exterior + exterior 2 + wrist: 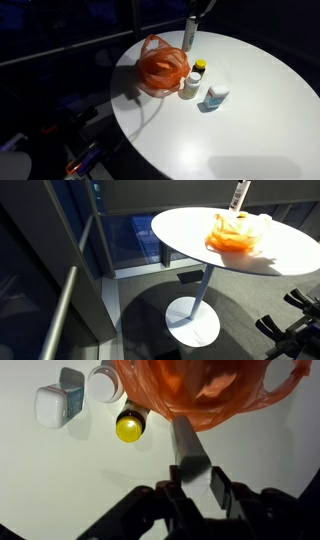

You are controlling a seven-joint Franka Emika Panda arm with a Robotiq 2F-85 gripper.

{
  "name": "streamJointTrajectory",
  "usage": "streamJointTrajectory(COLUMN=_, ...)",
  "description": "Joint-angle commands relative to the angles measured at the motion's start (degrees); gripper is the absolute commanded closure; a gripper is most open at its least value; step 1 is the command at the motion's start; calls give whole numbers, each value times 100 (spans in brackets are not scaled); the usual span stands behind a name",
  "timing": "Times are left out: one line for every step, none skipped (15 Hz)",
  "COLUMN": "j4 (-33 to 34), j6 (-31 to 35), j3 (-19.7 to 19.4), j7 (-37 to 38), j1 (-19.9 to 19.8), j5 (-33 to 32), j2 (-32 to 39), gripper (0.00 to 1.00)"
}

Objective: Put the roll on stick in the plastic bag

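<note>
Currently, the slim whitish cylindrical roll on stick (pixel 189 33) is clamped between the fingers of the gripper (pixel 200 488) and is held upright close to the edge of the round white table (pixel 260 120). It is seen just beside the crinkly translucent orange plastic bag (pixel 160 68), outside it. Whether its base touches the tabletop cannot be told. Toward the table's middle, a dark bottle with a yellow cap (pixel 130 427), a white-capped container (pixel 105 382) and a squat white-and-blue container (pixel 55 402) are grouped beside the bag.
</note>
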Motion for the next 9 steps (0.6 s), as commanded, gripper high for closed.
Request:
streamJointTrajectory(j4=-516, j6=-37, j3=65, j7=-71, j1=48, j5=-94, j2=-382, gripper=88)
streamJointTrajectory(j4=-635, j6=-20, j3=77, j7=-70, j1=63, j5=-106, j2=-443, gripper=88)
streamJointTrajectory(j4=-732, j6=-8, j3=87, j7=-72, j1=76, j5=-112, j2=-488, gripper=88)
streamJointTrajectory(j4=-804, j6=14, j3=96, j7=-65, j1=85, j5=-120, j2=-504, gripper=88)
streamJointTrajectory(j4=-864, j6=-1, j3=106, j7=-68, j1=89, j5=-122, j2=-516, gripper=88)
streamJointTrajectory(j4=-921, j6=12, j3=115, j7=-74, j1=94, j5=-127, j2=-525, gripper=88)
streamJointTrajectory(j4=-963, j6=11, j3=123, j7=-71, j1=99, j5=-128, j2=-519, gripper=88)
streamJointTrajectory(j4=-1002, j6=43, j3=136, j7=-90, j1=101, j5=-125, j2=-500, gripper=88)
streamJointTrajectory(j4=-1023, j6=68, j3=150, j7=-113, j1=102, j5=-111, j2=-469, gripper=88)
